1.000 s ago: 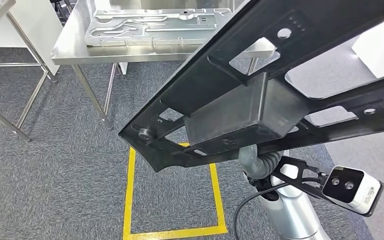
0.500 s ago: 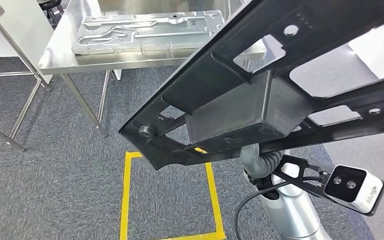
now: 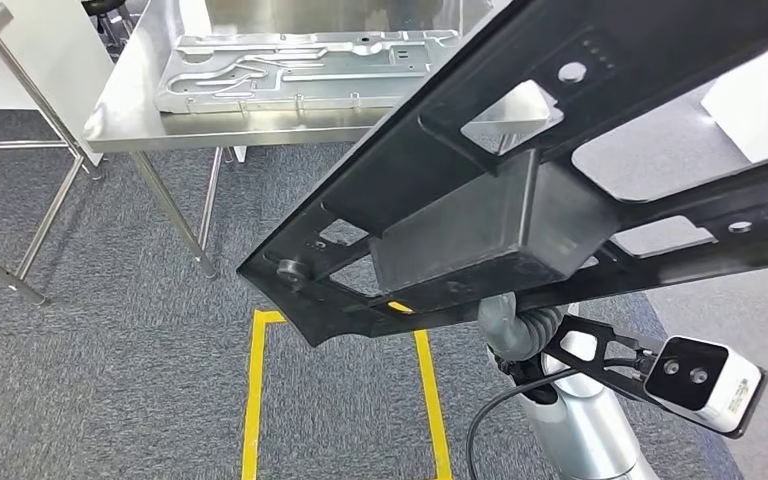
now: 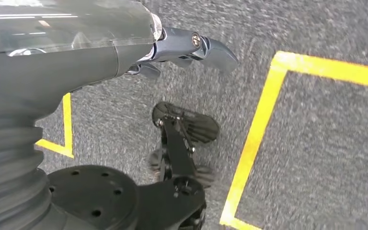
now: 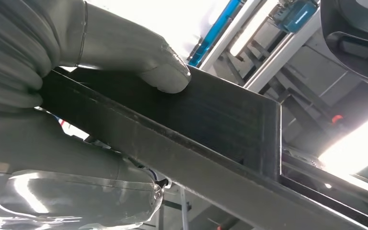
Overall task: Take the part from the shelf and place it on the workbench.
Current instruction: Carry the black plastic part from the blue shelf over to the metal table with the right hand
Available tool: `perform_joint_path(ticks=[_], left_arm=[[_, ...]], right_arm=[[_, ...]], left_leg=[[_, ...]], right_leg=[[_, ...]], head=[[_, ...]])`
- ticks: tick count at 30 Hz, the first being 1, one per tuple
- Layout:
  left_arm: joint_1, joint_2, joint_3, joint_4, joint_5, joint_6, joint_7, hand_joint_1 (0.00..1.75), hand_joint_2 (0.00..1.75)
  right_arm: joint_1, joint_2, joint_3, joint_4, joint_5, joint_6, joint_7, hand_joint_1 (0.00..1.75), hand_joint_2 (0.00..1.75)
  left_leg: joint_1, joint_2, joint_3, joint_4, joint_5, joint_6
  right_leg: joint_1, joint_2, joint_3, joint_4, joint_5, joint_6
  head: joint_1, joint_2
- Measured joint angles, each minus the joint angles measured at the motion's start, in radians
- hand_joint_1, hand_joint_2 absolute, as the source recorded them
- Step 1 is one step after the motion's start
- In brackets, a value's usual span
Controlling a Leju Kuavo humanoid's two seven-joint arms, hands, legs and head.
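The part (image 3: 520, 170) is a long black plastic frame with cut-outs and a boxy block in its middle; it spans the head view from the lower centre to the upper right, held up in the air. My right hand (image 5: 76, 96) grips its edge from below, thumb (image 5: 165, 74) pressed on the flat black face (image 5: 220, 115). In the head view the part hides that hand, and just the grey ribbed wrist (image 3: 516, 326) shows. The steel workbench (image 3: 210, 135) stands ahead at the upper left. My left hand (image 4: 124, 52) hangs over the carpet, fingers (image 4: 206, 48) apart and holding nothing.
A silver stamped metal panel (image 3: 290, 70) lies on the workbench. Another steel table's legs (image 3: 30, 210) stand at the far left. A yellow tape square (image 3: 252, 400) marks the grey carpet below the part. A white object (image 3: 765, 100) sits at the right.
The camera has moved: the workbench shifted left, then slightly back right, and the yellow square slid lower in the picture. The part stays in my right hand's grip.
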Motion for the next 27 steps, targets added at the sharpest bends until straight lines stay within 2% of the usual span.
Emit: perform_joint_path(ticks=[1, 2, 3, 6, 8, 10, 11, 12, 13, 15, 17, 19, 20, 22, 23, 25, 26, 27], left_arm=[[-0.001, 0.0, 0.0, 0.0, 0.0, 0.0, 0.0, 0.0, 1.75], [-0.001, 0.0, 0.0, 0.0, 0.0, 0.0, 0.0, 0.0, 1.75], [-0.002, -0.001, 0.0, 0.0, 0.0, 0.0, -0.001, 0.0, 1.75], [-0.003, 0.001, 0.0, 0.0, 0.0, 0.0, -0.003, 0.0, 1.75], [-0.005, 0.002, 0.0, 0.0, 0.0, -0.001, -0.004, 0.0, 1.75], [-0.003, 0.002, 0.0, 0.0, 0.001, -0.002, -0.004, 0.0, 1.75], [-0.001, 0.002, 0.0, 0.0, 0.001, -0.002, -0.004, 0.0, 1.75], [0.0, 0.002, 0.0, 0.0, 0.002, -0.002, -0.004, 0.0, 1.75], [0.001, 0.002, 0.0, 0.0, 0.003, -0.002, -0.004, 0.0, 1.75], [0.001, 0.004, 0.0, 0.0, 0.004, -0.002, -0.004, 0.0, 1.75], [0.0, 0.006, 0.0, 0.0, 0.004, -0.002, -0.004, 0.0, 1.75], [0.001, 0.006, 0.0, 0.0, 0.004, -0.002, -0.005, 0.0, 1.75], [0.001, 0.006, 0.0, 0.0, 0.004, -0.002, -0.005, 0.0, 1.75], [0.0, 0.006, 0.0, 0.0, 0.004, -0.002, -0.005, 0.0, 1.75], [-0.001, 0.007, 0.0, 0.0, 0.004, -0.003, -0.006, 0.0, 1.75], [-0.002, 0.007, 0.0, 0.0, 0.004, -0.004, -0.007, 0.0, 1.75], [-0.002, 0.008, 0.0, 0.0, 0.004, -0.004, -0.008, 0.0, 1.75], [-0.001, 0.008, 0.001, 0.0, 0.003, -0.005, -0.008, 0.0, 1.75]], right_arm=[[0.0, 0.0, 0.0, 0.0, 0.002, 0.0, 0.0, 1.75, 1.75], [0.0, 0.0, 0.0, -0.001, 0.004, -0.001, 0.0, 1.75, 1.75], [0.0, 0.0, 0.0, -0.001, 0.005, -0.002, 0.0, 1.75, 1.75], [0.0, 0.001, 0.0, -0.004, 0.007, -0.004, -0.001, 1.75, 1.75], [-0.003, 0.003, 0.0, -0.006, 0.007, -0.004, -0.001, 1.75, 1.75], [-0.002, 0.004, 0.0, -0.005, 0.007, -0.003, -0.001, 1.75, 1.75], [-0.001, 0.004, 0.0, -0.005, 0.007, -0.002, -0.002, 1.75, 1.75], [0.0, 0.005, 0.0, -0.005, 0.006, -0.001, -0.003, 1.75, 1.75], [0.0, 0.005, 0.0, -0.004, 0.006, 0.0, -0.003, 1.75, 1.75], [0.0, 0.005, 0.0, -0.004, 0.005, 0.001, -0.005, 1.75, 1.75], [0.0, 0.005, 0.0, -0.003, 0.005, 0.002, -0.005, 1.75, 1.75], [-0.001, 0.005, 0.0, -0.002, 0.005, 0.001, -0.006, 1.75, 1.75], [-0.001, 0.005, 0.0, -0.002, 0.005, 0.001, -0.007, 1.75, 1.75], [-0.004, 0.005, 0.0, -0.001, 0.005, 0.001, -0.012, 1.75, 1.75], [-0.005, 0.005, 0.0, -0.001, 0.006, 0.001, -0.014, 1.75, 1.75], [-0.007, 0.005, 0.0, 0.001, 0.006, 0.0, -0.018, 1.75, 1.75], [-0.006, 0.005, 0.0, 0.002, 0.006, 0.0, -0.019, 1.75, 1.75], [-0.005, 0.005, 0.0, 0.003, 0.007, 0.0, -0.019, 1.75, 1.75]], left_leg=[[0.0, 0.0, 0.005, 0.0, -0.006, -0.005], [-0.001, 0.001, 0.008, 0.0, -0.011, -0.011], [-0.002, 0.002, 0.011, 0.002, -0.012, -0.018], [-0.001, 0.003, 0.011, 0.029, -0.023, -0.034], [0.003, 0.003, -0.036, 0.119, -0.057, -0.042], [0.004, 0.003, -0.118, 0.245, -0.106, -0.047], [0.004, 0.003, -0.149, 0.282, -0.115, -0.047], [0.004, 0.003, -0.167, 0.288, -0.103, -0.048], [0.004, 0.003, -0.165, 0.255, -0.069, -0.048], [0.003, 0.003, -0.125, 0.124, 0.024, -0.042], [-0.004, 0.003, -0.096, 0.032, 0.058, -0.03], [-0.008, 0.002, -0.091, 0.014, 0.051, -0.016], [-0.006, 0.002, -0.085, 0.011, 0.057, -0.01], [-0.001, 0.0, -0.068, 0.003, 0.055, 0.001], [0.0, 0.0, -0.06, 0.001, 0.052, 0.005], [0.0, 0.0, -0.05, 0.0, 0.042, 0.009], [0.0, -0.001, -0.044, 0.0, 0.036, 0.009], [0.0, -0.001, -0.037, 0.0, 0.03, 0.008]], right_leg=[[0.004, -0.002, 0.017, -0.049, 0.015, -0.006], [0.007, -0.003, 0.026, -0.076, 0.021, -0.013], [0.01, -0.003, 0.027, -0.082, 0.012, -0.019], [0.007, -0.002, 0.048, -0.094, 0.014, -0.039], [0.005, -0.002, 0.064, -0.099, 0.008, -0.049], [0.007, -0.001, 0.074, -0.099, -0.003, -0.055], [0.008, 0.001, 0.08, -0.099, -0.009, -0.055], [0.008, 0.002, 0.087, -0.099, -0.016, -0.055], [0.008, 0.004, 0.097, -0.098, -0.023, -0.053], [0.008, 0.005, 0.118, -0.098, -0.039, -0.048], [0.008, 0.006, 0.127, -0.098, -0.05, -0.038], [0.01, 0.006, 0.128, -0.094, -0.053, -0.025], [0.01, 0.006, 0.13, -0.09, -0.056, -0.019], [0.008, 0.005, 0.114, -0.047, -0.071, -0.009], [0.006, 0.004, 0.088, 0.001, -0.09, -0.004], [0.002, 0.004, 0.008, 0.125, -0.136, 0.005], [0.0, 0.004, -0.028, 0.17, -0.148, 0.007], [-0.001, 0.003, -0.049, 0.184, -0.143, 0.009]], head=[[0.0, 0.0], [0.0, 0.0], [0.0, 0.0], [0.0, 0.0], [0.0, 0.0], [0.0, 0.0], [0.0, 0.0], [0.0, 0.0], [0.0, 0.0], [0.0, 0.0], [0.0, 0.0], [0.0, 0.0], [0.0, 0.0], [0.0, 0.0], [0.0, 0.0], [0.0, 0.0], [0.0, 0.0], [0.0, 0.0]])
